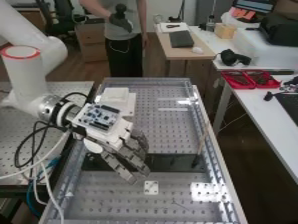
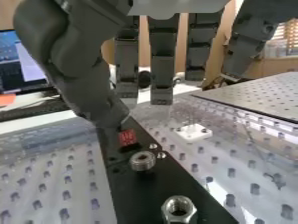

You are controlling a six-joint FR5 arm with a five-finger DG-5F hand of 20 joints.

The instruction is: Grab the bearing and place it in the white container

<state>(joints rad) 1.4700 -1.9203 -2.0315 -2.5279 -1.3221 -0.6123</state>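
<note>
The hand (image 1: pixel 128 154) hangs over the dark bar across the bench, its fingers extended. A white box-like thing (image 1: pixel 117 96), perhaps the container, stands behind it, partly covered by the hand. In the wrist view a round metal ring, the bearing (image 2: pixel 142 161), rests on the black bar (image 2: pixel 126 186). The hand (image 2: pixel 163 60) is above and beyond it there, fingers straight and apart, with the thumb reaching down near a small red block. Nothing is held, and the bearing stands apart from the fingers.
On the same bar are a metal nut (image 2: pixel 178 209) and the red block (image 2: pixel 128 138). A small white plate (image 1: pixel 151 187) with holes lies on the perforated bench. A thin stick (image 1: pixel 199 150) leans at the right rail. Cables hang left of the bench.
</note>
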